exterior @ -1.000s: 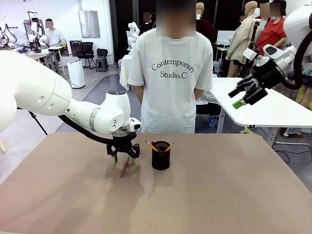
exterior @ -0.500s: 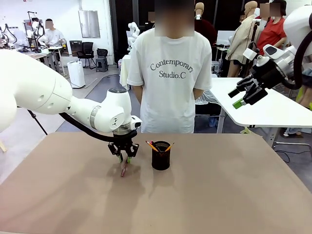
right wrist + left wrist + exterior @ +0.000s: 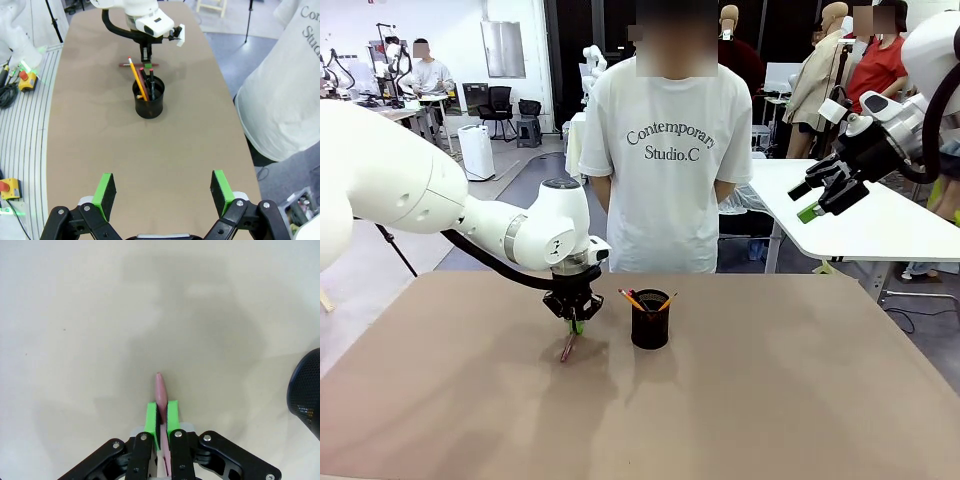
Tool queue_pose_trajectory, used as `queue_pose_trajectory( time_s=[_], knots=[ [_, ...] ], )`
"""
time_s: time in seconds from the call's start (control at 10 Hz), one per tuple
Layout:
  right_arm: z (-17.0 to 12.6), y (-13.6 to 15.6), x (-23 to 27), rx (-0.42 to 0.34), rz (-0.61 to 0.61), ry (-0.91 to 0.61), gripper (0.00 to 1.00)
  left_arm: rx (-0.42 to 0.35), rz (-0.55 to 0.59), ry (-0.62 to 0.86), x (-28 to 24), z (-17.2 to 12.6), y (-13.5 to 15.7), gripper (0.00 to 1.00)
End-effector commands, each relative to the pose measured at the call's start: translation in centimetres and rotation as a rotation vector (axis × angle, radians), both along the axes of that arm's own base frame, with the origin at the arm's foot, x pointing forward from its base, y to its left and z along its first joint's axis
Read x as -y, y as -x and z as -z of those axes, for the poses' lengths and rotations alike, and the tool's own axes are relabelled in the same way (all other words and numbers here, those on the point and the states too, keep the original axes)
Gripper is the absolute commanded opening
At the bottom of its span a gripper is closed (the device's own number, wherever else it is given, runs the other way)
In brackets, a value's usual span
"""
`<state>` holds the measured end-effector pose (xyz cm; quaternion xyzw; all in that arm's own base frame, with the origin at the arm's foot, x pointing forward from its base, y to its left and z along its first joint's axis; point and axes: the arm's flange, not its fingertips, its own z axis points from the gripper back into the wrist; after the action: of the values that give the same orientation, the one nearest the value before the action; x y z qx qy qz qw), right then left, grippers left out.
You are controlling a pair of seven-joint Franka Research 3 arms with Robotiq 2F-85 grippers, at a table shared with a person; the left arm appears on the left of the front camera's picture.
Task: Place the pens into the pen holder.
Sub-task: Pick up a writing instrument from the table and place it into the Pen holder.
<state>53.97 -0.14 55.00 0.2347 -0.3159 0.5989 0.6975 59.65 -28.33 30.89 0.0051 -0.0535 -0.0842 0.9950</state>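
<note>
One reddish pen (image 3: pixel 160 390) pinched in L hand (image 3: pixel 161 416), holder (image 3: pixel 650 320) near; R hand (image 3: pixel 163 192) agape, seemingly high off-table.

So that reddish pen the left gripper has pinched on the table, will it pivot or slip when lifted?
Probably stiff and light: the reddish pen is a slim straight stick. The left gripper is shut on it toward one end, most of its length past the pads, so it may droop or pivot. Smooth and round, so likely to roll on the table if dropped.
</note>
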Motion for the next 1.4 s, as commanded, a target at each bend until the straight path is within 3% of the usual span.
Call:
queue_pose_trajectory(
  time_s=[0.0, 0.3, 0.6, 0.8, 1.0, 1.1, 1.2, 1.3],
  knots=[
    [-0.3, 0.4, -0.1, -0.016, 0.010, -0.004, 1.00, -0.059, -0.044, -0.004, -1.1, 0.9, 1.3, 0.00],
    [-0.3, 0.4, -0.1, -0.016, 0.010, -0.004, 1.00, -0.089, -0.027, 0.162, -4.2, -2.7, 2.4, 0.00],
    [-0.3, 0.4, -0.1, -0.016, 0.010, -0.004, 1.00, -0.007, 0.106, 0.529, -9.0, -6.3, 4.0, 0.00],
    [-0.3, 0.4, -0.1, -0.016, 0.010, -0.004, 1.00, 0.103, 0.114, 0.685, -10.2, -8.4, 4.7, 0.00],
    [-0.3, 0.4, -0.1, -0.016, 0.010, -0.004, 1.00, 0.345, 0.102, 0.763, -10.0, -10.5, 5.9, 0.00],
    [-0.3, 0.4, -0.1, -0.016, 0.010, -0.004, 1.00, 0.419, 0.130, 0.765, -10.2, -11.2, 6.4, 0.00],
    [-0.3, 0.4, -0.1, -0.016, 0.010, -0.004, 1.00, 0.453, 0.146, 0.740, -10.1, -11.7, 6.9, 0.00],
    [-0.3, 0.4, -0.1, -0.016, 0.010, -0.004, 1.00, 0.429, 0.173, 0.721, -9.9, -11.8, 7.1, 0.00]
  ],
)
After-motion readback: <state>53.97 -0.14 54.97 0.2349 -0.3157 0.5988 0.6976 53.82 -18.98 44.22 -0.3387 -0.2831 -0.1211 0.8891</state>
